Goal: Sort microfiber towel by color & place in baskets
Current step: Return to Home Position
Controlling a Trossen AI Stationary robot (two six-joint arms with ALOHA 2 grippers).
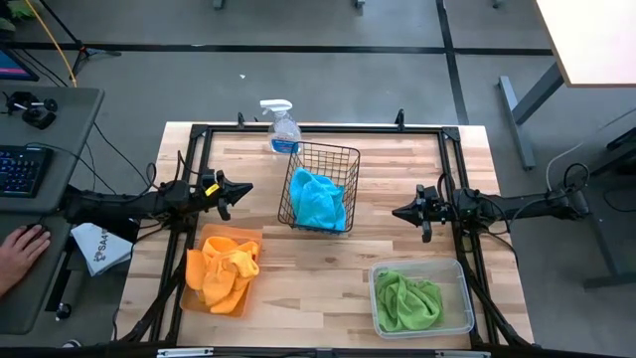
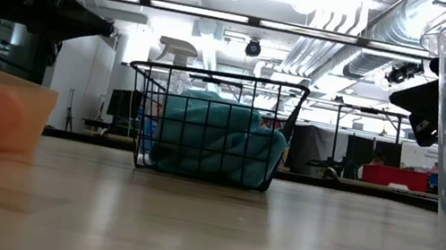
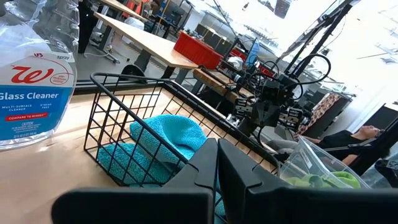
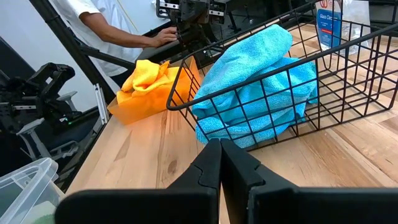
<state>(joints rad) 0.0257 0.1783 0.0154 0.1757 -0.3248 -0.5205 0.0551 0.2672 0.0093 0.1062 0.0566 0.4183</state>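
Left gripper [image 1: 241, 187], fingers pressed together and empty, we logged left of the black wire basket [image 1: 328, 145]; right gripper [image 1: 399, 211], likewise clenched on nothing, right of it. Front-left of the basket: orange towels [image 1: 221, 270] in the orange tray [image 4: 140, 107]. Front-right: green towels [image 1: 407, 301] in the clear tub [image 1: 467, 298]. Inside it: turquoise towels [image 1: 320, 202]. Behind it: spray bottle [image 1: 282, 129].

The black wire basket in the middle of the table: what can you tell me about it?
The black wire basket is an open-topped, rectangular grid of thin, metal-looking wire, standing upright on the wooden table near its middle. Crumpled turquoise towels lie heaped inside. A glass cleaner bottle stands by one corner. The left gripper and right gripper flank it, touching nothing.
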